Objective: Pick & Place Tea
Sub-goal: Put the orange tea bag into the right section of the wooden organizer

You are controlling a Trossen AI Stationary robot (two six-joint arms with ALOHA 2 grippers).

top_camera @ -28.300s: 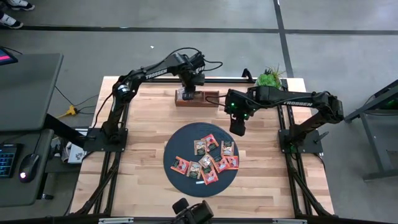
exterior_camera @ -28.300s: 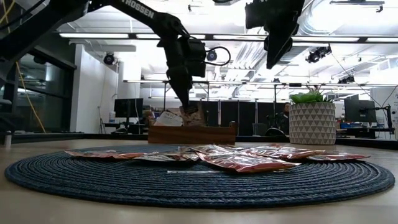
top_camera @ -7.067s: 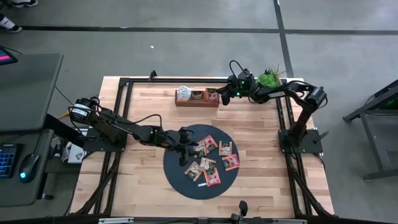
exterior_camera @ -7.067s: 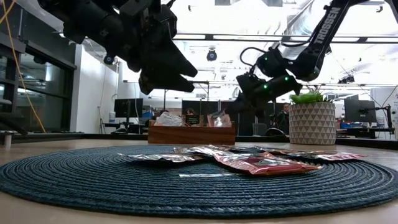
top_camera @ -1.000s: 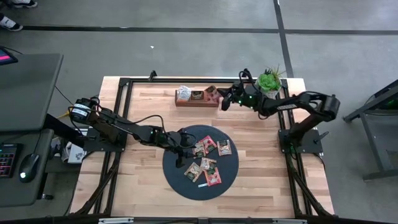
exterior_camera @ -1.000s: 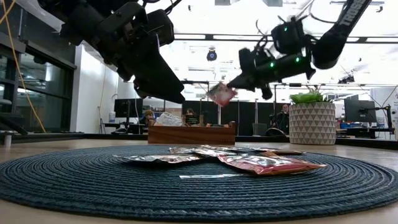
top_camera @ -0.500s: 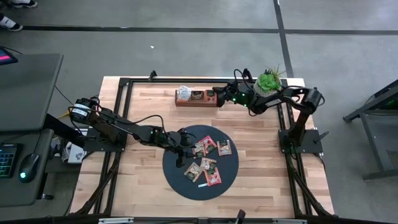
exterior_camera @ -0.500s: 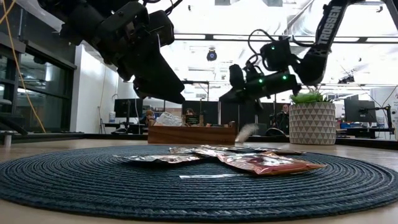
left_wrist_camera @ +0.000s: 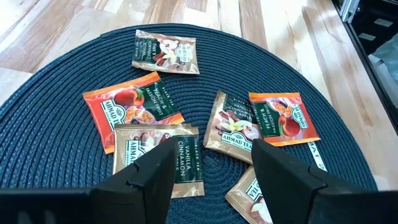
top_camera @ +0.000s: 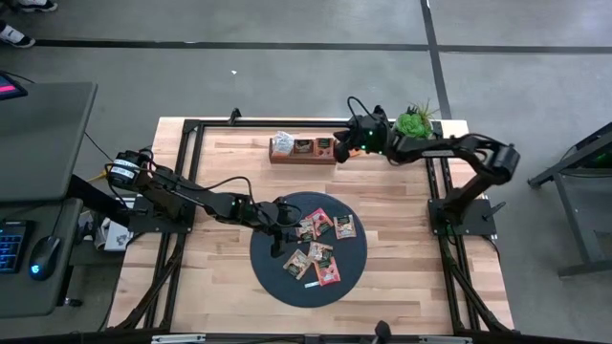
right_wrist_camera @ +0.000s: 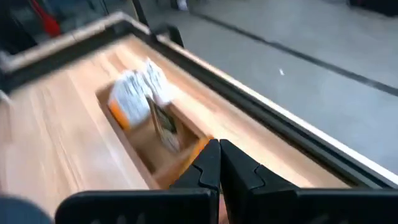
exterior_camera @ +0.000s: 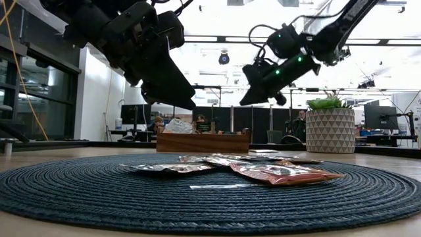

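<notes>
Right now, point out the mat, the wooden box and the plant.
mat (top_camera: 271,279), high view, bare woven edge at lower left.
wooden box (exterior_camera: 202,143), low view, middle of its front wall.
plant (top_camera: 413,121), high view, green leaves on top.

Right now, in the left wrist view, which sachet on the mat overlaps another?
The orange peach sachet: its edge lies over the brown vanilla sachet beside it. The top sachet lies alone.
</notes>
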